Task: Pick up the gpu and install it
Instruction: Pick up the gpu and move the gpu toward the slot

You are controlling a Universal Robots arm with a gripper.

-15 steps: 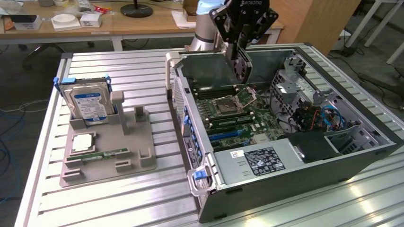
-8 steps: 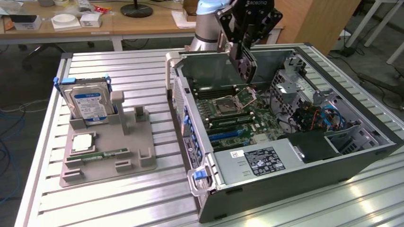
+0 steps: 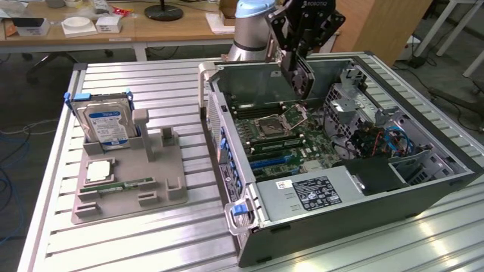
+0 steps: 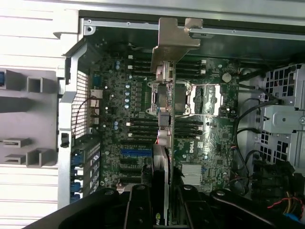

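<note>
Claw (image 3: 297, 55): closed on the graphics card (image 3: 304, 76), one finger (image 4: 138, 210) on each flat face, gripping the card by its upper edge, between its ends. Graphics card: dark, thin, hanging below the claw inside the open computer case (image 3: 423, 198); its long axis runs roughly level below the claw, with the silver bracket (image 4: 174, 40) at the far end, clear of the board as far as can be judged. Motherboard (image 3: 302, 141): lies flat on the case floor directly under the card; the processor socket (image 3: 270, 126) sits just beneath and a little nearer. Blue slots (image 3: 268, 163): on the near part of the board, toward the exterior view's left of the hanging card, hence nearer and lower than the claw; the card's flat plane appears to cross the line of the slots instead of lying along it. Grey holder (image 3: 128, 198): on the slatted table (image 3: 151, 238), well apart at the exterior view's left, carrying a hard drive (image 3: 106, 127) and a memory stick (image 3: 124, 185).
</note>
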